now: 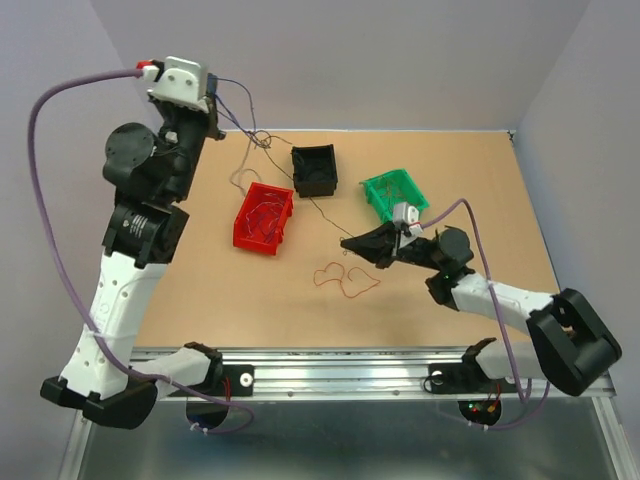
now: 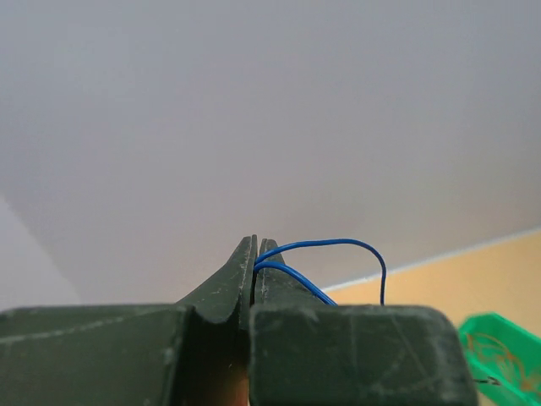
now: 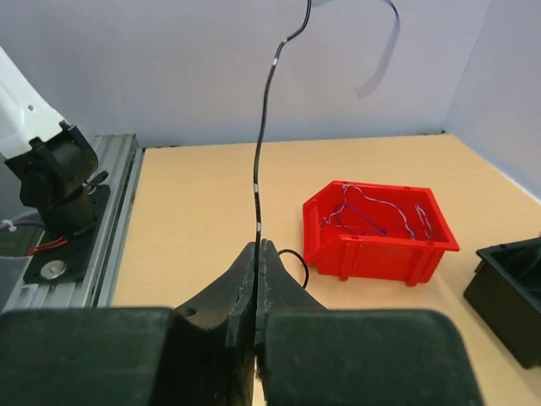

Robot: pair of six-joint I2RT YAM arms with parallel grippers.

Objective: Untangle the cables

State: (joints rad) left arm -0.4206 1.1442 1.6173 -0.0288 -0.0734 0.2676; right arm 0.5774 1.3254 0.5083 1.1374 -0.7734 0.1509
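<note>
Right gripper (image 3: 256, 247) clamping fully shut on a black wire (image 3: 259, 169) — wire rising straight off the tips. Left gripper (image 2: 256, 247) also pinching shut, gripping a blue wire (image 2: 330, 241) (arm raised high, far left). Cables (image 1: 262, 140) knotting between them, beside the black bin (image 1: 314, 170); red wire (image 1: 345, 278) lying on the table (image 1: 480, 200).

The black wire (image 3: 259, 169) my right gripper (image 3: 256, 247) pinches leaves the top edge. The black bin (image 3: 507, 288) and green bin (image 2: 499, 355) are cut off by picture edges.

Red bin (image 3: 380, 254), green bin (image 1: 378, 188), blue wire (image 2: 325, 241), white-banded black wire (image 3: 258, 161)
</note>
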